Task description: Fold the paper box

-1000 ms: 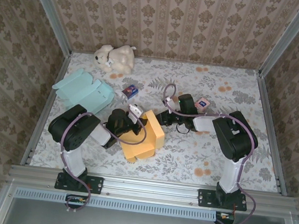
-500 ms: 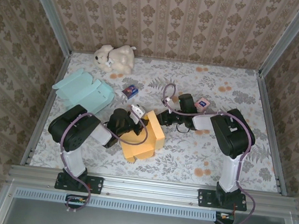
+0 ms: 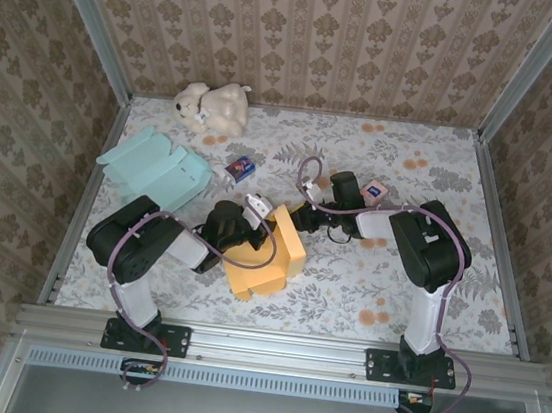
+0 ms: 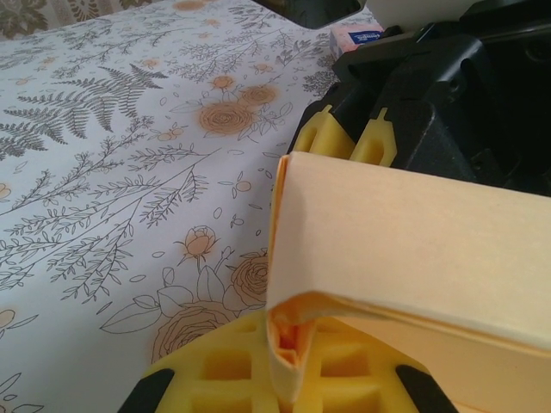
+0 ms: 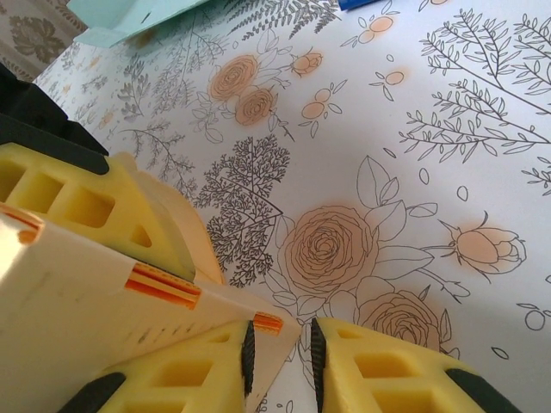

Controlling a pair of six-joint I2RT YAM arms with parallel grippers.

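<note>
Table: floral-print table point(image 3: 368, 278); both arms reach inward from its near edge.
Paper box: an orange paper box point(image 3: 279, 267) lies near the middle of the table, between the two arms and a little towards the left arm.
Left end effector: in its own wrist view, the left end effector point(image 4: 288, 366) is clamped on a folded edge of the box. The paper is pinched between the yellow pads, and a broad panel rises just beyond them.
Right end effector: in its own wrist view, the right end effector point(image 5: 280, 344) has its fingers nearly together on a corner flap of the box.
Between views: from overhead both sets of fingertips are too small to judge, but they meet at the box's far corner. Each wrist view shows the other arm's yellow fingers right behind the paper.
Blue block: a blue block point(image 3: 242, 168) lies beyond the box.
Pink block: a pink block point(image 3: 374, 190) sits beside the right forearm.
Teal box: a teal box point(image 3: 155, 169) lies far left, well apart from the orange one.
Plush toy: a cream plush toy point(image 3: 211, 106) lies against the back wall.
</note>
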